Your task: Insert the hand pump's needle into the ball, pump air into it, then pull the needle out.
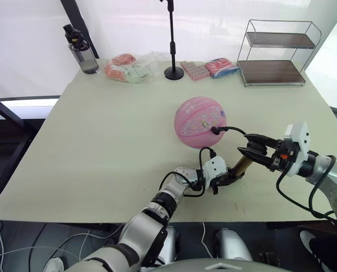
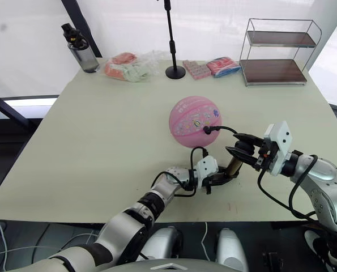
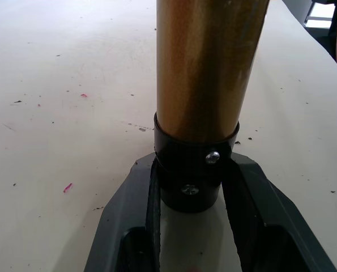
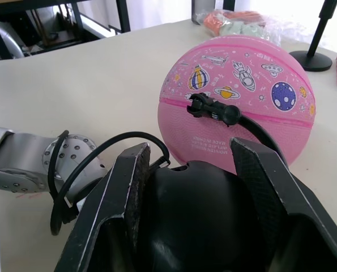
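Left eye view: a pink ball [image 1: 200, 122] is seen near the middle of a cream table [image 1: 100, 147], with the pump [image 1: 240, 166] just beside it on the side nearer the robot.
Ball: it rests on the table, printed with rockets and planets; a darker pink stripe runs across it.
Pump: the gold barrel lies tilted between the two grippers, one black end cap toward each.
Hose: a thin black hose [image 1: 231, 130] arcs from the pump to the ball.
Needle: the black fitting [image 4: 213, 110] is pressed against the ball's surface at the stripe; the metal pin itself cannot be made out.
Left gripper [image 3: 192, 187]: its fingers are pinched on the barrel's black end cap, one on each side, low over the table.
Right gripper [image 4: 193, 187]: its fingers are closed around the pump's black handle end, which is held between them.
Back of table: a bottle [image 1: 82, 50], a bag of packets [image 1: 131, 67], a black stand pole [image 1: 172, 42], more packets [image 1: 210, 68] and a wire shelf [image 1: 276, 52] are lined along the far edge, well apart from the ball.
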Action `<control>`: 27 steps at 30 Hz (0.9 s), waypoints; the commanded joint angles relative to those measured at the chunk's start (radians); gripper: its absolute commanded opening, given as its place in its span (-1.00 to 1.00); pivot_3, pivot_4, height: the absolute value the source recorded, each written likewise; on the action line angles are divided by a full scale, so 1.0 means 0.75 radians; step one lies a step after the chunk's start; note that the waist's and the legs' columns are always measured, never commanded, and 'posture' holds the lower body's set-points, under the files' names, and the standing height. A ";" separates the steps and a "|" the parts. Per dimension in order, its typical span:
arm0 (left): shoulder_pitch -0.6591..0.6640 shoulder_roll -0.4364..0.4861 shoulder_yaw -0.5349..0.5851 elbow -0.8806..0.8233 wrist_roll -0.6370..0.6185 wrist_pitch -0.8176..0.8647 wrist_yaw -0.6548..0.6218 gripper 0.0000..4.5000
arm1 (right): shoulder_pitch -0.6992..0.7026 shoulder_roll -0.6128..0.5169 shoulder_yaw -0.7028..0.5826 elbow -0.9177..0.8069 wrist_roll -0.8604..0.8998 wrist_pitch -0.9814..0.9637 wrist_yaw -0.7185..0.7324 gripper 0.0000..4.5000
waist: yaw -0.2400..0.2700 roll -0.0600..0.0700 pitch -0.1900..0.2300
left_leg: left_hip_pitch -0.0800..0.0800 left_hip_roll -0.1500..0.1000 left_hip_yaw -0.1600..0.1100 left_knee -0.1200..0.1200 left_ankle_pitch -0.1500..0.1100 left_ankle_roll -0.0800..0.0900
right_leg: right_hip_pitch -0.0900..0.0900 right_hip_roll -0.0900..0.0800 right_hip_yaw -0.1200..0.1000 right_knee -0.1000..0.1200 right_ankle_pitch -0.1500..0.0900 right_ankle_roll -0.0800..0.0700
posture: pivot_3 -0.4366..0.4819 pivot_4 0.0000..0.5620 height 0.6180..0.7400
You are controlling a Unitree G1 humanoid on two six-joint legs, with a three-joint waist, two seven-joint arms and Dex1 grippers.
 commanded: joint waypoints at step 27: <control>0.057 0.042 -0.027 0.094 0.037 0.055 -0.014 -0.51 | -0.593 -0.445 -0.387 0.000 0.522 0.453 0.020 -0.17 | 0.000 0.013 0.010 | -0.005 -0.001 0.000 0.001 0.000 0.000 | -0.002 -0.002 0.000 -0.001 0.000 0.000 | -0.05 -0.47 1.00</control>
